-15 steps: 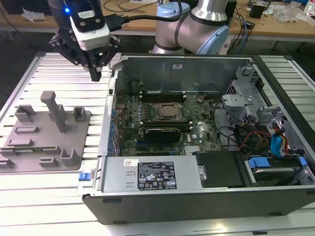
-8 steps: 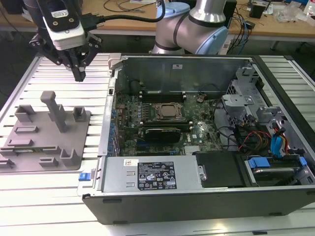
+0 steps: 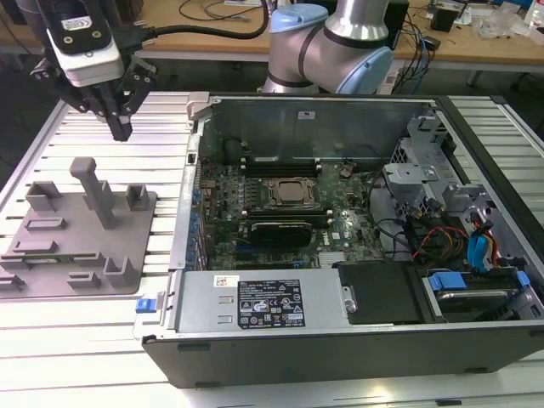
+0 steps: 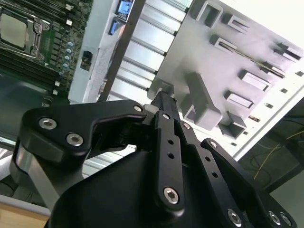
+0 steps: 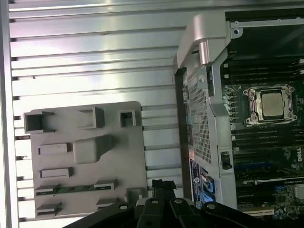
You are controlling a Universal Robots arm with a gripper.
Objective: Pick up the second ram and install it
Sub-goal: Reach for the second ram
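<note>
Hanging above the slatted table [image 3: 68,357], the gripper [image 3: 121,127] has its black fingers [image 4: 164,107] pressed together, and nothing is pinched between them.

Below the gripper, towards the exterior view's left, a grey fixture plate [image 3: 140,242] lies flat on the slats. It carries several raised pockets and one tall post [image 3: 95,191]. The second ram [image 5: 76,188] rests on edge in one of the plate's long slots, showing as a thin green strip. It is lower than the fingertips and apart from them. In the second wrist view the same stick [image 4: 251,57] sits in its slot beyond the post, clear of the fingers.

Towards the exterior view's right of the gripper and lower down, an opened computer case [image 3: 340,370] lies on its side. Its nearest wall stands just beside the fixture plate. Inside, the green motherboard [image 3: 344,234] holds the square silver processor [image 3: 289,194] in its socket, well away from the gripper. A silver power supply [image 3: 255,306] sits along the case's near edge. Farther right again are drive bays with blue tabs [image 3: 446,282] and bundled cables.
</note>
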